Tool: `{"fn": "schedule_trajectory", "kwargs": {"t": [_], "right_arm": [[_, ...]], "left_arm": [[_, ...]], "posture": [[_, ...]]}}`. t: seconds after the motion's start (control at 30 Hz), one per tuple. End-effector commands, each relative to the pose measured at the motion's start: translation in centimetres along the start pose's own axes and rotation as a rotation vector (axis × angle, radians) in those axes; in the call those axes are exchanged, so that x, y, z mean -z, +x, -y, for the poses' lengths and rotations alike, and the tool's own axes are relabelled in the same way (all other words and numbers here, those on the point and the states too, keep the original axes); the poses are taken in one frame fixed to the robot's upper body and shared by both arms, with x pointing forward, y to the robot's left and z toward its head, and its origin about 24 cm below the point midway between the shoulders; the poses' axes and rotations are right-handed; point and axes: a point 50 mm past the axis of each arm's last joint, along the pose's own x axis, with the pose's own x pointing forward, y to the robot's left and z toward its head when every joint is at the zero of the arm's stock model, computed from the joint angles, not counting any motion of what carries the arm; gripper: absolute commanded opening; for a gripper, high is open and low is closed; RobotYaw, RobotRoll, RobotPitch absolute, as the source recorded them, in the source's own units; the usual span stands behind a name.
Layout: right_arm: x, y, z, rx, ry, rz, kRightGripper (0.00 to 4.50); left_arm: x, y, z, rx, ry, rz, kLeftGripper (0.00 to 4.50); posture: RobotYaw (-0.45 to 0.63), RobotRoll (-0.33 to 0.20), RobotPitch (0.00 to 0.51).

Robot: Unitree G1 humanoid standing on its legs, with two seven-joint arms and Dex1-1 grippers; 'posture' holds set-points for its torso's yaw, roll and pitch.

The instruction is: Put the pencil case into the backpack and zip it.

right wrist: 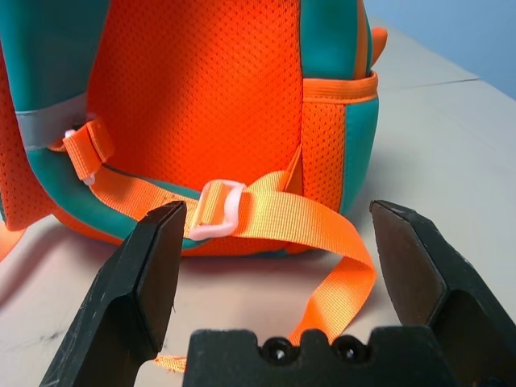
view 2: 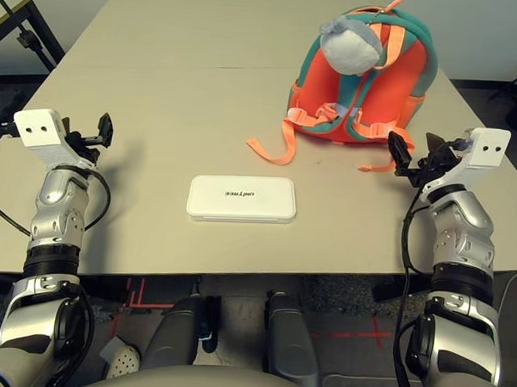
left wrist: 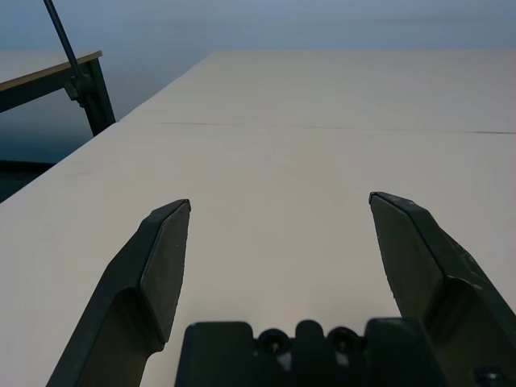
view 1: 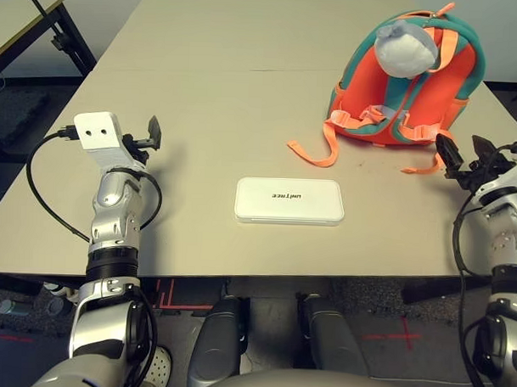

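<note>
Step in hand: initial approach. The pencil case point(view 1: 290, 200) lies flat on the bench point(view 1: 202, 115), between the two sets of fingers and nearer the robot's body than either. The backpack point(view 1: 362, 74) stands upright beyond the case, with its strap side toward the robot. It is forward of the right fingers point(right wrist: 278, 266) and near them; a loose orange strap point(right wrist: 322, 234) lies just ahead of their tips.

State of fingers: the left fingers point(left wrist: 280, 242) are released, spread wide over bare bench; the right fingers are likewise released and hold nothing.

Next move: the backpack probably has to be made ready first. Advance the right fingers to steady it, then find the zip and confirm an opening. The case can then be gripped by its edges. Caution: the loose strap may snag the right fingers.
</note>
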Motion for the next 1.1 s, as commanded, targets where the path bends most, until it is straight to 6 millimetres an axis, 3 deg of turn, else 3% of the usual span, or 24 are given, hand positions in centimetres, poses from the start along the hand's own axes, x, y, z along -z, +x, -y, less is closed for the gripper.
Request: {"fn": "schedule_trajectory", "kwargs": {"t": [0.03,0.63,1.03,1.1], "right_arm": [[0.4,-0.4,0.2,0.008,-0.003,-0.012,4.50],[0.2,0.0,-0.2,-0.043,-0.020,-0.021,4.50],[0.0,-1.9,-2.1,-0.265,-0.023,-0.105,4.50],[0.0,-2.3,-2.6,-0.335,-0.034,-0.140,4.50]], "left_arm": [[0.3,0.0,0.3,0.014,0.009,-0.011,4.45],[0.2,0.3,0.4,0.059,-0.064,-0.089,4.45],[-2.0,0.3,2.7,0.300,-0.294,-0.256,4.45],[-2.6,0.1,3.5,0.405,-0.350,-0.307,4.45]], "posture": [[-0.11,0.000,0.146],[-0.10,0.000,0.136],[-0.11,0.000,0.155],[-0.11,0.000,0.157]]}}
